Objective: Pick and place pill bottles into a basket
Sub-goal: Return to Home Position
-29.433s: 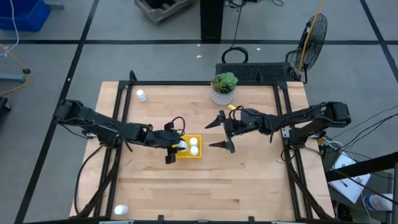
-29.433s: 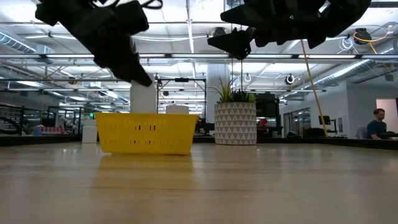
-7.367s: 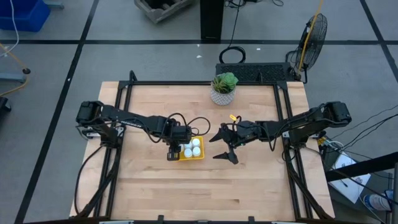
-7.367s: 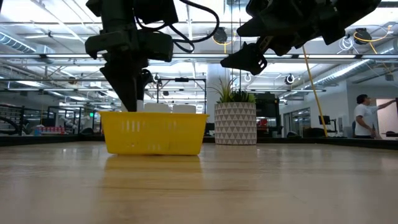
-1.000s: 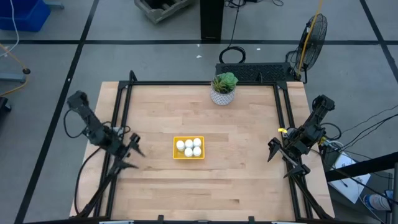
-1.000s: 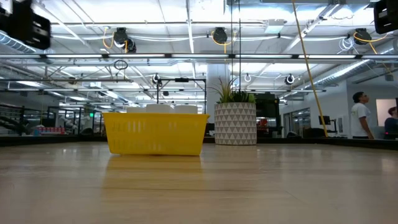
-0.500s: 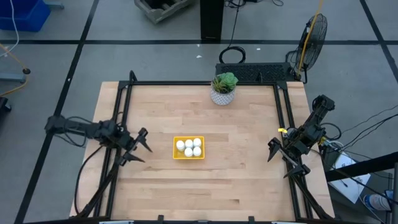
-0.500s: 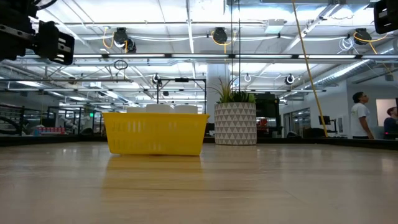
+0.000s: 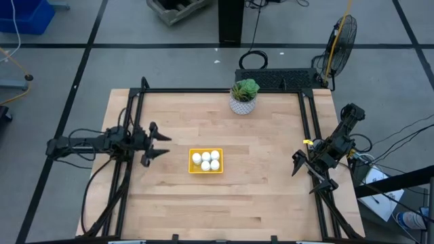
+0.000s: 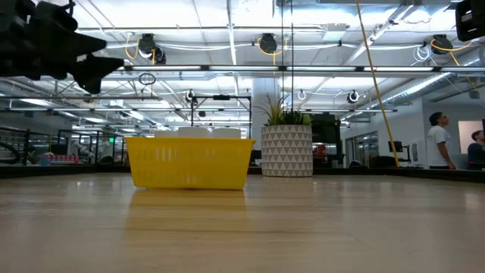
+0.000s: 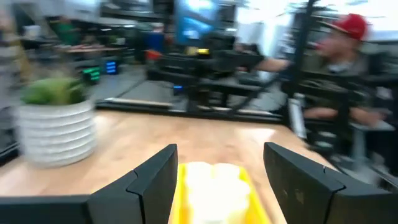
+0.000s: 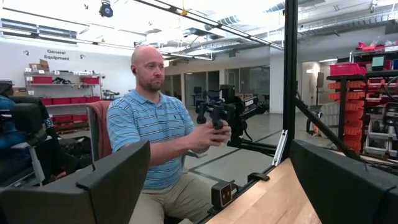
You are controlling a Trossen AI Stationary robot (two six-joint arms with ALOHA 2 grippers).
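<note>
all five pill bottles (image 9: 205,165) stand packed in the yellow basket (image 9: 205,171) near the middle of the table (image 9: 258,203), and i see none loose on the wood, so by my reading only the return to rest is left. the left pincer (image 9: 166,144) hangs above the table just left of the basket and apart from it, fingers spread and holding nothing; its wrist view looks between those fingers (image 11: 155,180) straight at the basket (image 11: 254,198). the right arm is folded at the right edge, its pincer (image 9: 306,177) likewise spread and empty. to finish cleanly, the left arm should draw back leftward while staying high, as the low view shows it well above the basket (image 10: 189,163), so nothing nudges the load. i would leave the fingers apart, fold the joints smoothly, and watch the black frame (image 9: 196,90) round the table and the trailing cables. the plant pot (image 9: 243,103) at the far side is well out of the way.
</note>
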